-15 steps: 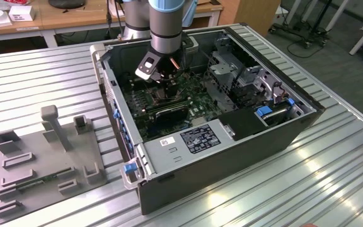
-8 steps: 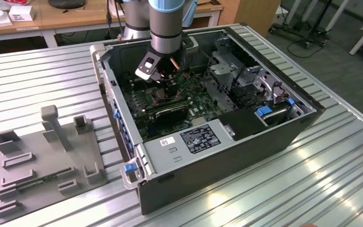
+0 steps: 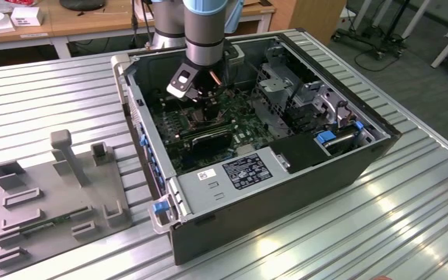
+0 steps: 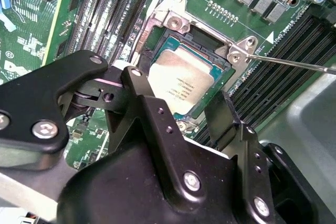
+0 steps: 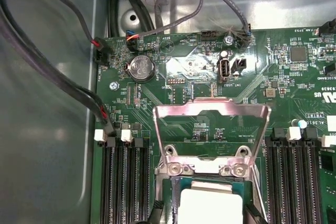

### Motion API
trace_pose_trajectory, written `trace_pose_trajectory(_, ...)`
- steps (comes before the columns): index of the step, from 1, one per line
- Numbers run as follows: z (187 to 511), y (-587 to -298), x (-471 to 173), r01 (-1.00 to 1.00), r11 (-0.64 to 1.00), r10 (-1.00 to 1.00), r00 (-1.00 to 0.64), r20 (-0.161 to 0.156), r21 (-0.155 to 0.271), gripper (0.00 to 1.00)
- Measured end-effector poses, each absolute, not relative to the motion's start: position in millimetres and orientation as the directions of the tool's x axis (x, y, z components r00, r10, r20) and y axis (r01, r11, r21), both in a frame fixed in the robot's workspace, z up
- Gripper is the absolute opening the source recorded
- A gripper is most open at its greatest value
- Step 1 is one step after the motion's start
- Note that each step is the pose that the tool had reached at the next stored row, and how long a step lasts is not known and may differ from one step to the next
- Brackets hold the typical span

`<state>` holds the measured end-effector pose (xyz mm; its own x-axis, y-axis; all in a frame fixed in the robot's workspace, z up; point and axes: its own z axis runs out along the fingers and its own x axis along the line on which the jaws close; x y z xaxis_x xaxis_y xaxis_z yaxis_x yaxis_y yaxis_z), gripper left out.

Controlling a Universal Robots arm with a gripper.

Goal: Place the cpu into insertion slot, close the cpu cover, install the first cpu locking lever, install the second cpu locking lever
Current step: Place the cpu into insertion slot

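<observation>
One step in hand, by my read: seating the chip. Tool (image 3: 198, 95) is down inside the computer case (image 3: 286, 198), over the green board (image 5: 184, 72). In the second wrist view the chip (image 4: 181, 82) lies in the slot (image 4: 202, 38), metal top up and looking close to flat (one edge is hidden behind the tool, so can't confirm). Tool straddles the chip. Cannot tell whether it is clamped on it or has let go.

Cover (image 5: 173, 110) stands raised off the slot, with the board visible through its window. A thin lever (image 4: 294, 63) sticks out free past the slot corner, not latched. Cover and both lever steps are not yet done.

My judgement on what the following move calls for: chip fully level in the slot, tool out of the cover's arc. Otherwise the frame lands on a cocked chip or on the tool.

Containers: the case sits on the slatted counter (image 3: 364, 221) and holds the board, black memory slots (image 5: 123, 182) and cables (image 5: 31, 51). A gray holder tray (image 3: 53, 198) sits beside the case, at the exterior view's left, with a slim green strip (image 3: 49, 223) in one pocket.
</observation>
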<state>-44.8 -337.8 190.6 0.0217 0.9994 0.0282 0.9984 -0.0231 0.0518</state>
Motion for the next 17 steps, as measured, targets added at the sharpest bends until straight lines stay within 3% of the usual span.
trace_pose_trajectory(17, 192.1, -336.4, -44.8, 0.998, -0.023, 0.999, 0.022, 0.028, 0.052, 0.67)
